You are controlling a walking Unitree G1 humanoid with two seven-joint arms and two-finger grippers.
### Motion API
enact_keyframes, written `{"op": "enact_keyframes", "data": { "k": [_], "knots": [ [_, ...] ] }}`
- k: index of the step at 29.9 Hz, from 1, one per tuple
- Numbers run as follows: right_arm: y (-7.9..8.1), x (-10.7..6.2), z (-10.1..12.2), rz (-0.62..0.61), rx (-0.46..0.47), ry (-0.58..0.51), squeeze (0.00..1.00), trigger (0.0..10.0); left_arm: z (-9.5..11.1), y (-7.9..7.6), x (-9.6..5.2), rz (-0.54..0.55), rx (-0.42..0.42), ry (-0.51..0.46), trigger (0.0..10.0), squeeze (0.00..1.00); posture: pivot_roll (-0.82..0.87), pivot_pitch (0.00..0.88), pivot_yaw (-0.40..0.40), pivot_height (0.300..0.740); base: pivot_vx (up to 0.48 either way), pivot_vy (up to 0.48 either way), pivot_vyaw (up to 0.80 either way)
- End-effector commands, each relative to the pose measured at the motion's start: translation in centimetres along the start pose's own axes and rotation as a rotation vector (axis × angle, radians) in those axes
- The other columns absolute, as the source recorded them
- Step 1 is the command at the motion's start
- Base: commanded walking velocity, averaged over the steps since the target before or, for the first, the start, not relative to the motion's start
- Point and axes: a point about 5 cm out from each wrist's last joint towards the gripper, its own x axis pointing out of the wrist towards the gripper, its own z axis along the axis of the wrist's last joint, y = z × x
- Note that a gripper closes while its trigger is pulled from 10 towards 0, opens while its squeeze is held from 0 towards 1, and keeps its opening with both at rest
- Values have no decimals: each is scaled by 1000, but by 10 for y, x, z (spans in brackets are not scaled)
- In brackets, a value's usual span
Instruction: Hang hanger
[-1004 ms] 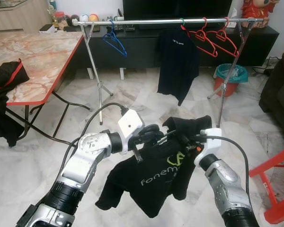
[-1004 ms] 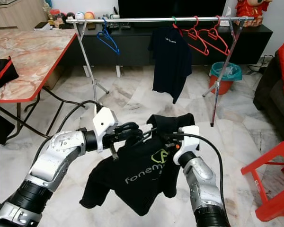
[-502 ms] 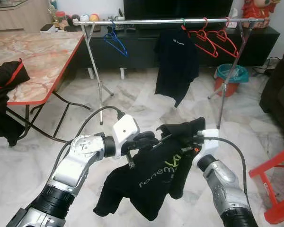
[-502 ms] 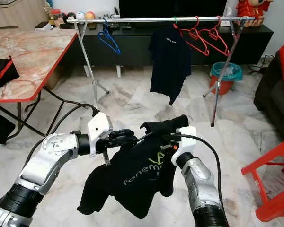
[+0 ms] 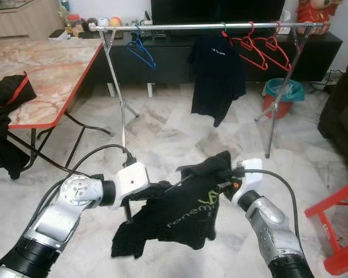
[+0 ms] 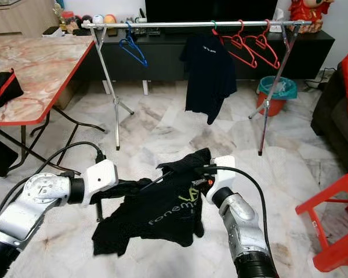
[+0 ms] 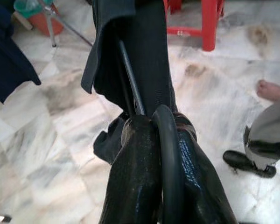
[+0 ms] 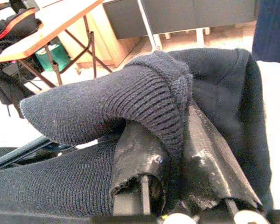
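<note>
A black T-shirt [image 5: 180, 217] with pale lettering hangs on a thin black hanger [image 5: 182, 180], held low over the floor between my two grippers. My left gripper [image 5: 160, 188] is shut on the hanger; in the left wrist view the fingers [image 7: 135, 177] clamp its curved hook, with shirt cloth beyond. My right gripper [image 5: 223, 174] is shut on the shirt's ribbed collar [image 8: 158, 88]. The silver clothes rail [image 5: 191, 26] stands across the room, well beyond both grippers. It carries a blue hanger [image 5: 140, 49], a hung black shirt [image 5: 217, 75] and red hangers [image 5: 261, 49].
A marble-topped table [image 5: 40, 69] with a red edge stands on the left, dark clothes [image 5: 6, 116] draped over it. A teal bin [image 5: 282, 92] stands by the rail's right leg, and a red stool [image 5: 342, 231] at the right. In the left wrist view a person's foot [image 7: 275, 88] is on the floor.
The left arm has come down, and the left gripper has drawn back leftward. The shirt now hangs lower and more stretched out between the grippers.
</note>
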Motion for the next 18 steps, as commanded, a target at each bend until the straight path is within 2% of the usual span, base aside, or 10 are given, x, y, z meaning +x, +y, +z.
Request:
{"op": "enact_keyframes", "data": {
  "k": [1,6,15,18],
  "knots": [
    [-5,3,16,-18,-25,-55,0,0,-10,-3,3,8,16,67,10000,0,-85,0,11,740,0,0,0],
    [-7,3,18,-30,-27,-61,0,0,-16,-11,1,-30,41,103,10000,0,-93,0,9,740,0,0,0],
    [-25,2,23,-155,-38,-62,0,0,-22,-27,-21,-152,77,153,10000,0,-85,0,8,740,0,0,0],
    [-27,2,23,-173,-33,-65,0,0,-22,-28,-23,-155,78,150,10000,0,-85,0,8,740,0,0,0]
  ]
}}
